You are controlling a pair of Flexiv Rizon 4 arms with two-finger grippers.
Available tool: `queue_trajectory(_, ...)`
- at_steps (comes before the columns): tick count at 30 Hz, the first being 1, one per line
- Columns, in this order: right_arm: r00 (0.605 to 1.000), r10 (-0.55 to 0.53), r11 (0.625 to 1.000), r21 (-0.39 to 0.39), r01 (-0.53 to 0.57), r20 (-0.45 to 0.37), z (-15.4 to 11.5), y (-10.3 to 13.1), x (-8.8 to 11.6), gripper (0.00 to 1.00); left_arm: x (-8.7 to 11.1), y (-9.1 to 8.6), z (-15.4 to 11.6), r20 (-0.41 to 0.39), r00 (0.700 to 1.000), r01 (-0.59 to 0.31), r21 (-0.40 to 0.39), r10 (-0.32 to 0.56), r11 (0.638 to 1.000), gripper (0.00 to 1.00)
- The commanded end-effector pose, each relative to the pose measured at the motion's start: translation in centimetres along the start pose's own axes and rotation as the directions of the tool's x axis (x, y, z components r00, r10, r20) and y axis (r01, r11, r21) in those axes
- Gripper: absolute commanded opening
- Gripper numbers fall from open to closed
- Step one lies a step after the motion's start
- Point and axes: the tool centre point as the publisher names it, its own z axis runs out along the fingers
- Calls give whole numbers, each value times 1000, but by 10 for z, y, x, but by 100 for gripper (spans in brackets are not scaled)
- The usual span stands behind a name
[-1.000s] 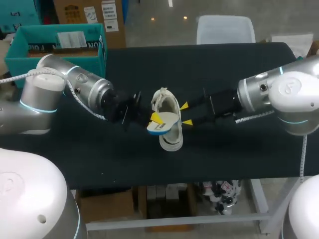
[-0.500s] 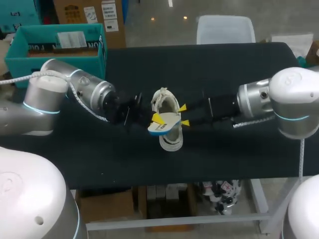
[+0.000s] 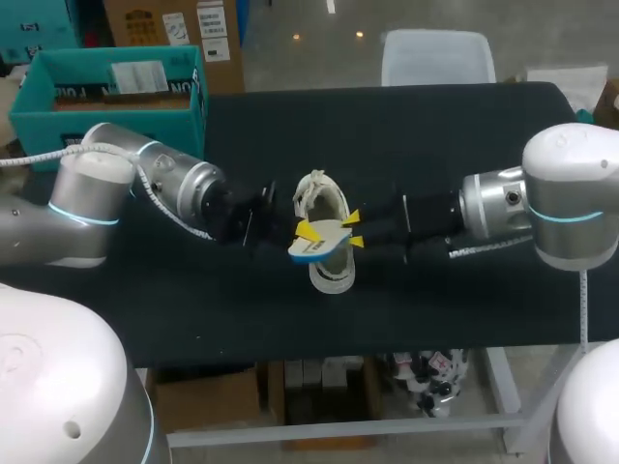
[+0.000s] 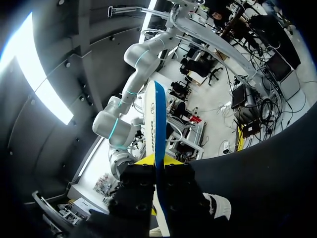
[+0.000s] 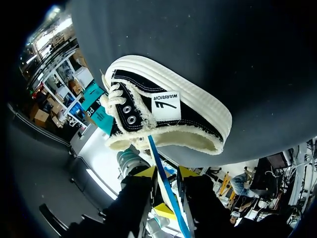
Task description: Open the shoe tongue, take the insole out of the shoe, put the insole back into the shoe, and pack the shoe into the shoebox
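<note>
My right arm has slid in toward the middle, bringing my right gripper (image 3: 353, 230) up to the insole (image 3: 327, 235). Its fingers stand narrowly apart astride the insole's end, not pinching it. My left gripper (image 3: 305, 232) is clamped on the insole. The insole stands upright between them, over the shoe (image 3: 331, 275). The shoe lies mid-table (image 3: 435, 126), its long axis far-to-near and its laced end pointing away from me.

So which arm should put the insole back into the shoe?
Probably right: the opening of the black canvas shoe faces the right gripper. The left gripper, holding the blue-edged white insole, is beside the shoe.
</note>
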Motion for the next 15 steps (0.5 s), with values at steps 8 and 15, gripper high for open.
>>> queue_trajectory(8, 1000, -13, 1000, 29, 13, -5, 6, -3, -1, 0, 4, 9, -3, 26, 1000, 4, 1, -4, 1000, 0)
queue_trajectory(15, 1000, -14, 1000, 26, 15, -13, 6, -2, -3, 0, 4, 12, -2, 2, 1000, 27, -67, -27, 997, 11)
